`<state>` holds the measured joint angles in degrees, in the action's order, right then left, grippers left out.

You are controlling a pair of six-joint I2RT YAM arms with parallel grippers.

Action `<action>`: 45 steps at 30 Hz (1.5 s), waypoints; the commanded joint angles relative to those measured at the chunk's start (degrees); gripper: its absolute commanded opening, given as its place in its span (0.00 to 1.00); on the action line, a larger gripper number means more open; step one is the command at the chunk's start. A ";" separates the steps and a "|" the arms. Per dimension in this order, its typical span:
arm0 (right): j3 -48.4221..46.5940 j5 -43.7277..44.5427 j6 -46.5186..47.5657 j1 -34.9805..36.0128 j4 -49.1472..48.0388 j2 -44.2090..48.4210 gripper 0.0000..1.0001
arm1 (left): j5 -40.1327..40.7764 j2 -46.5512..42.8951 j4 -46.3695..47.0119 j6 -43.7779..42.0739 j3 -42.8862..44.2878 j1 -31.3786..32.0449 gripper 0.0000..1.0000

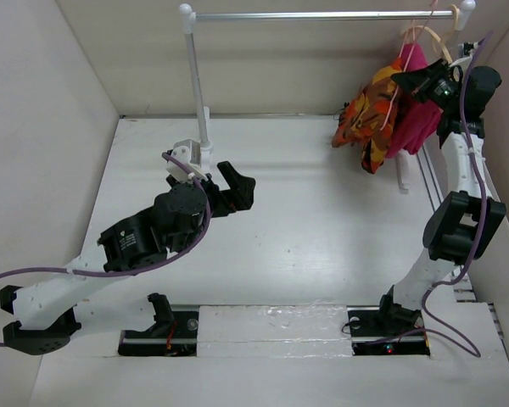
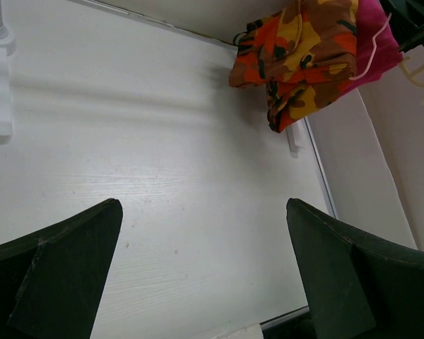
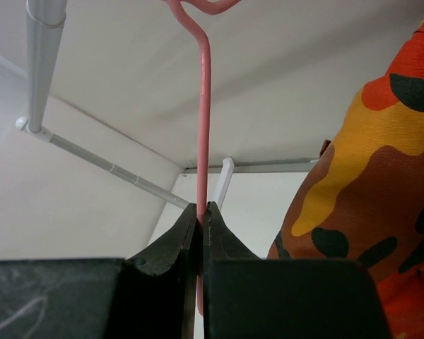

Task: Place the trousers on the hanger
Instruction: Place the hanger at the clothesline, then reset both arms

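Note:
The camouflage trousers hang draped at the far right under the rail; they also show in the left wrist view and in the right wrist view. The thin pink wire hanger rises straight up from my right gripper, whose jaws are shut on its stem. That gripper is held high beside the hanging trousers. My left gripper is open and empty over the table's left middle, far from the clothes; its view shows bare table between its fingers.
A white rack has a top rail across the back and a post at back left. A plain magenta cloth hangs beside the trousers on a pale wooden hanger. Walls enclose the table on three sides.

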<state>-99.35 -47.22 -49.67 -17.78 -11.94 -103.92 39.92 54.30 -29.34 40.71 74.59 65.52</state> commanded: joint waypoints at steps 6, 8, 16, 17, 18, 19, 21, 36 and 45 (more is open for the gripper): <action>0.99 -0.15 3.70 -1.38 -6.95 1.96 0.11 | 0.42 -0.60 1.92 1.57 0.82 -0.21 0.99; 2.05 -0.33 3.53 -0.86 -7.30 2.40 0.19 | 0.51 -0.69 1.66 1.83 0.82 -0.21 0.99; 4.25 -1.20 4.14 -0.85 -7.74 5.30 0.46 | 0.33 -2.18 0.78 3.41 -0.14 -0.21 0.99; 4.34 -1.12 4.49 -0.85 -7.83 6.35 0.50 | 0.33 -2.45 0.78 3.50 -0.40 -0.21 0.99; 4.51 -0.77 4.76 -0.85 -7.74 6.97 0.51 | 0.42 -2.45 0.43 3.59 -0.49 -0.21 0.99; 4.78 -0.51 5.54 -0.85 -7.74 7.85 0.53 | 0.51 -2.36 0.25 3.85 -0.58 -0.21 0.99; 5.13 0.63 6.86 -0.85 -6.09 10.57 0.54 | 0.77 -2.27 -0.45 3.94 -0.50 -0.21 0.99; -1.37 26.66 36.48 -3.75 33.56 24.99 0.94 | -3.53 -1.57 3.15 1.39 -1.37 -0.21 0.99; 17.59 22.34 40.43 3.70 28.99 41.67 0.85 | -3.36 -2.01 3.85 0.42 -2.16 -0.21 0.99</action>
<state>-86.76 -23.53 -12.34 -18.61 17.85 -68.49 36.42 53.12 -27.88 42.19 73.43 65.52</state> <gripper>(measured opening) 0.860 0.989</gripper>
